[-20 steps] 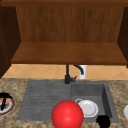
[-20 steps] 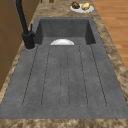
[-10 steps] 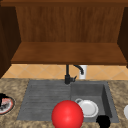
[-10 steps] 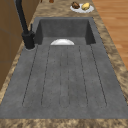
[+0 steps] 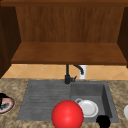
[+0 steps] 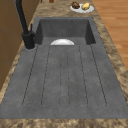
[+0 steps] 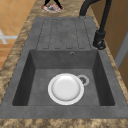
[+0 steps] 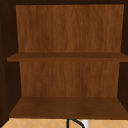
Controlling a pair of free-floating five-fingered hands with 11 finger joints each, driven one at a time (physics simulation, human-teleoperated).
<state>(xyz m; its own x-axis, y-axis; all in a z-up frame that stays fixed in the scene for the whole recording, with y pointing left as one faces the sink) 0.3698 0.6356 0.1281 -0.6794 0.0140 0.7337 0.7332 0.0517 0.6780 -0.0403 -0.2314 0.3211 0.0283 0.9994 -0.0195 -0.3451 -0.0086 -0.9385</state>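
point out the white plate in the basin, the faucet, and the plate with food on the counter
white plate (image 7: 65, 88): right side view, its centre.
faucet (image 6: 28, 40): left side view, its base.
plate with food (image 6: 82, 7): left side view, rim between the two food items.

No readable text — anywhere.

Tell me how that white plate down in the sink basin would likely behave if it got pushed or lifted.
The white plate lies flat on the basin floor, so a push would probably slide it rather than tip or roll it. It looks rigid and glossy, so likely slippery and perhaps breakable. Its low rim sits against the floor beside the drain, so getting under it to lift may be awkward.
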